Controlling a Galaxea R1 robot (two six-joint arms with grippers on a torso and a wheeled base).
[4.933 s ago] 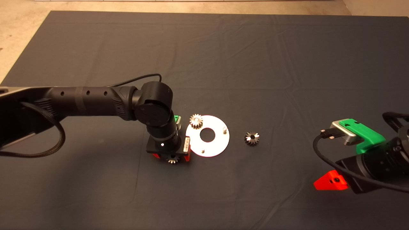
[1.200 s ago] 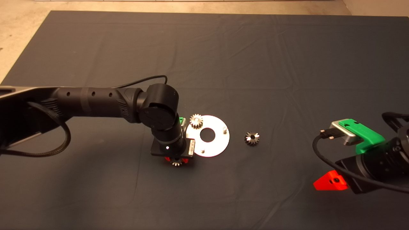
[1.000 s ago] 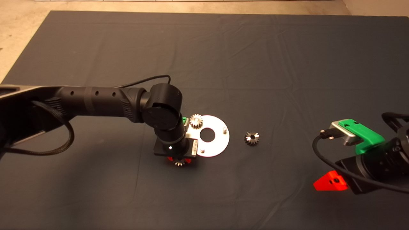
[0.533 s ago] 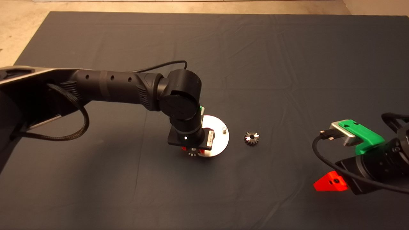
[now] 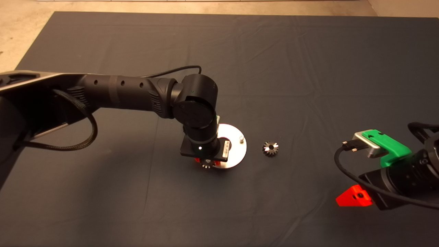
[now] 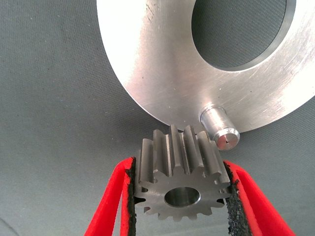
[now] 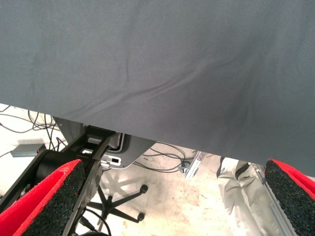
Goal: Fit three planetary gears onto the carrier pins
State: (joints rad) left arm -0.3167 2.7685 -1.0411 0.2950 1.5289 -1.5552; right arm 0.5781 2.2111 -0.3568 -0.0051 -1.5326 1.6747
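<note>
— red fingers [image 6: 123, 196] of your left gripper [image 6: 181, 196] are clamped on a gear [image 6: 181, 183], just beside a pin [image 6: 219, 129] at the disc [image 6: 162, 64] rim.
— and the rest?
— second gear [image 5: 270, 149] lies on the mat [image 5: 308, 85] beside the disc; your right gripper [image 7: 162, 201] waits at the lower right, fingers spread wide, holding nothing.

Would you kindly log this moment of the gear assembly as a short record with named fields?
left gripper: shut on a planetary gear, held above the white disc's near rim
nearest carrier pin: bare, just beside the held gear, not yet entered
second bare pin: on the disc's right side
loose gear: on the dark mat, right of the disc
third gear: hidden by the left arm
right gripper: open, parked at the lower right edge
</note>
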